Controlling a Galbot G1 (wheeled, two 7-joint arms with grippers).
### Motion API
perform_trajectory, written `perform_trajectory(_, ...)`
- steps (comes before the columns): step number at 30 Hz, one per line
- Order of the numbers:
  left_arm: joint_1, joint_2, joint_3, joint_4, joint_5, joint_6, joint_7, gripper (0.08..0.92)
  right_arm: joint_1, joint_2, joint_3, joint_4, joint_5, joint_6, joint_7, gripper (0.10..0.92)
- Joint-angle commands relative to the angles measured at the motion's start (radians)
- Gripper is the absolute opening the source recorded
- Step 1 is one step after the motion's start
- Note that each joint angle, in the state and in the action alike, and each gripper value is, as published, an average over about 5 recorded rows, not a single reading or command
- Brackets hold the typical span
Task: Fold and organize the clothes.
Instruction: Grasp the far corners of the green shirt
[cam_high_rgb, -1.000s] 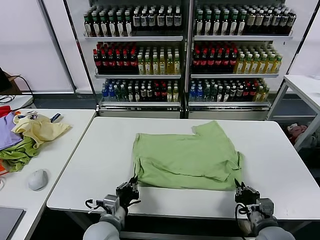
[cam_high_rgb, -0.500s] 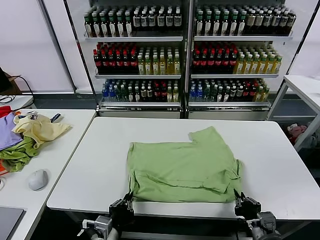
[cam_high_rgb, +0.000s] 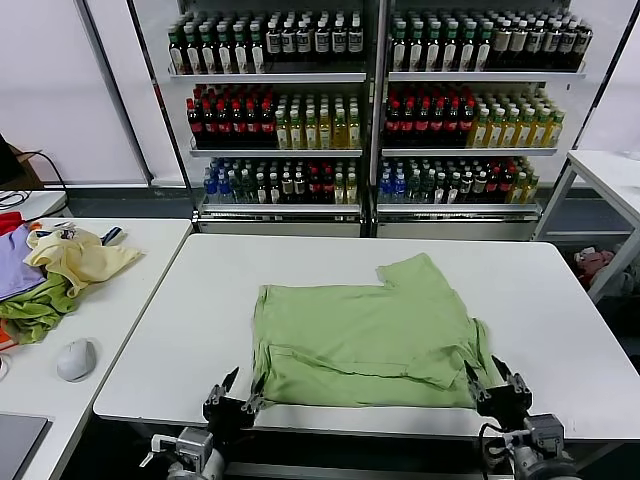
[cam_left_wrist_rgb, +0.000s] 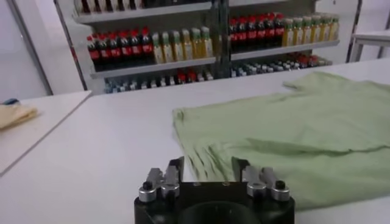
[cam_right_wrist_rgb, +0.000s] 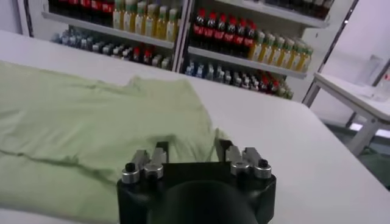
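The light sage-green T-shirt (cam_high_rgb: 365, 335) lies folded on the white table (cam_high_rgb: 200, 310), one short sleeve sticking out at the far right. Its near hem sits close to the table's front edge. My left gripper (cam_high_rgb: 240, 388) is open at the shirt's near left corner, empty. My right gripper (cam_high_rgb: 487, 374) is open at the near right corner, empty. The left wrist view shows the shirt (cam_left_wrist_rgb: 286, 122) ahead of the open left gripper (cam_left_wrist_rgb: 207, 165). The right wrist view shows the shirt (cam_right_wrist_rgb: 91, 122) ahead of the open right gripper (cam_right_wrist_rgb: 190, 148). No printed graphic shows.
A side table (cam_high_rgb: 120, 300) at the left holds a pale yellow garment (cam_high_rgb: 78, 255), darker green and purple garments (cam_high_rgb: 30, 305) and a computer mouse (cam_high_rgb: 76, 358). Shelves of bottles (cam_high_rgb: 370, 100) stand behind. Another white table (cam_high_rgb: 610, 170) is at the far right.
Both grippers dragged the shirt's near hem toward the table's front edge, then let go and opened. They now sit higher, just off the hem.
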Motion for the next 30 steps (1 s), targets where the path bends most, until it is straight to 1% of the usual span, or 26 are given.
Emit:
perform_trajectory(1, -0.281, -0.021, 0.021, 0.147, -0.097, -0.030, -0.022, 0.650, 0.373, -0.036, -0.110, -0.222, 0.065, -0.017, 0.030, 0.731)
perform_trajectory(3, -0.343, -0.028, 0.035, 0.196, -0.126, -0.026, -0.028, 0.710, 0.470, -0.027, -0.167, -0.303, 0.066, -0.026, 0.037, 0.782)
perform_trajectory(5, -0.409, -0.034, 0.049, 0.246, -0.155, -0.018, -0.033, 0.759, 0.566, -0.017, -0.223, -0.376, 0.068, -0.035, 0.041, 0.810)
perform_trajectory(7, -0.480, -0.041, 0.067, 0.302, -0.183, -0.007, -0.037, 0.800, 0.661, -0.003, -0.274, -0.453, 0.071, -0.045, 0.044, 0.819)
perform_trajectory(9, -0.545, -0.049, 0.084, 0.360, -0.202, 0.002, -0.041, 0.817, 0.735, 0.013, -0.313, -0.525, 0.073, -0.053, 0.048, 0.822)
perform_trajectory(13, -0.658, -0.076, 0.120, 0.484, -0.222, 0.021, -0.048, 0.822, 0.842, 0.050, -0.365, -0.664, 0.071, -0.063, 0.051, 0.823)
perform_trajectory(18, -0.760, -0.108, 0.170, 0.631, -0.219, 0.044, -0.057, 0.823, 0.942, 0.089, -0.403, -0.792, 0.060, -0.072, 0.045, 0.823)
perform_trajectory(23, -0.816, -0.137, 0.196, 0.737, -0.201, 0.055, -0.074, 0.823, 1.013, 0.128, -0.420, -0.903, 0.045, -0.079, 0.036, 0.823)
perform_trajectory(30, -0.859, -0.164, 0.211, 0.826, -0.200, 0.070, -0.081, 0.823, 1.075, 0.181, -0.418, -1.050, 0.000, -0.079, 0.026, 0.823)
